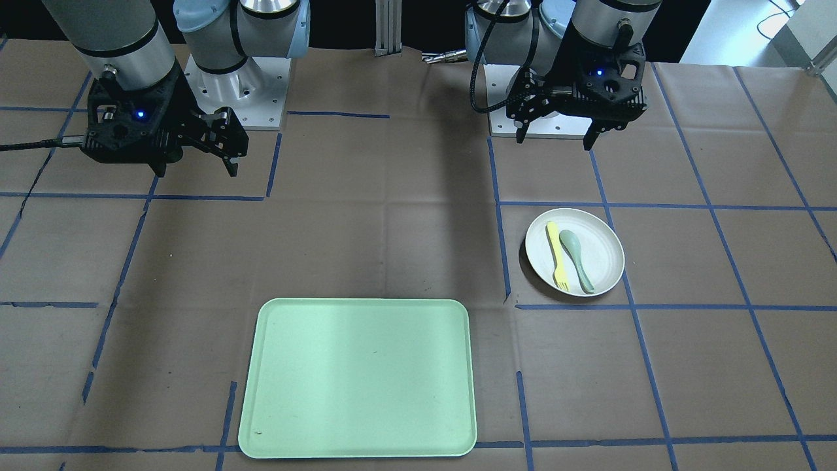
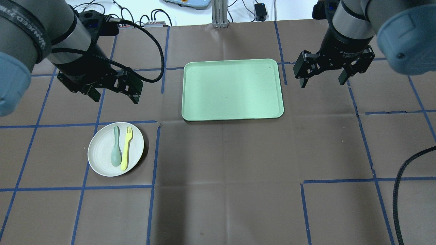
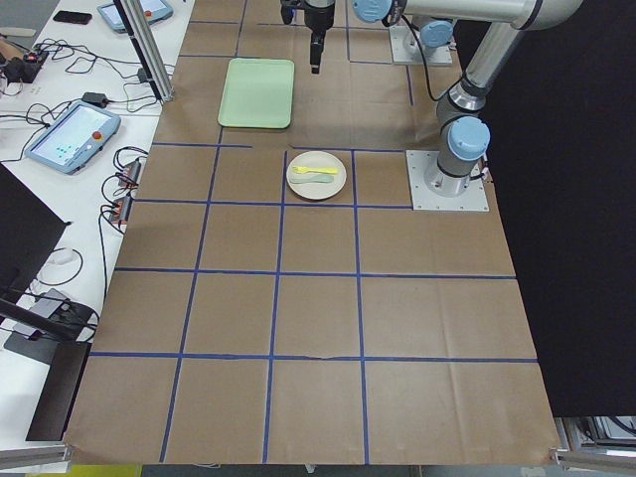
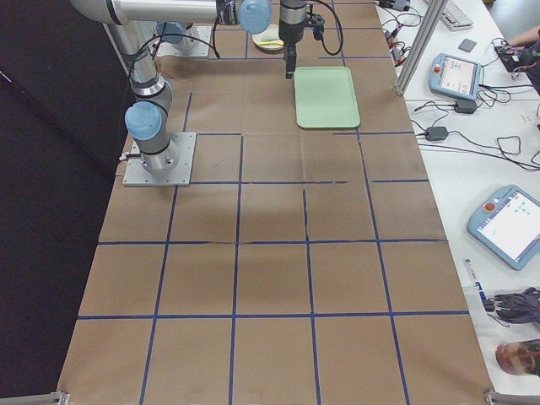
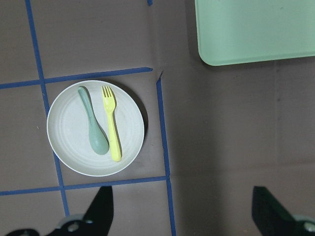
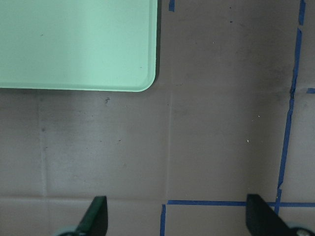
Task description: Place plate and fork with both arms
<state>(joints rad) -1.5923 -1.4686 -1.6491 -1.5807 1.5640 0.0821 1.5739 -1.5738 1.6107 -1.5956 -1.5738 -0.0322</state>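
The off-white plate (image 1: pixel 600 243) (image 2: pixel 100 149) (image 5: pixel 69 132) lies on the brown table on the robot's left side. The pale-yellow fork (image 1: pixel 558 256) (image 2: pixel 126 149) (image 5: pixel 112 128) lies in it beside a grey-green spoon (image 1: pixel 579 258) (image 2: pixel 115 151) (image 5: pixel 93 125). My left gripper (image 1: pixel 554 140) (image 2: pixel 114 97) (image 5: pixel 182 211) is open and empty, held above the table just beyond the plate. My right gripper (image 1: pixel 196 171) (image 2: pixel 322 83) (image 6: pixel 178 219) is open and empty, held above the table to the right of the tray.
A mint-green rectangular tray (image 1: pixel 359 379) (image 2: pixel 233 90) (image 6: pixel 74 44) lies at the far middle of the table with nothing in it. Blue tape lines cross the brown table cover. A black cable (image 2: pixel 400 190) hangs at the near right.
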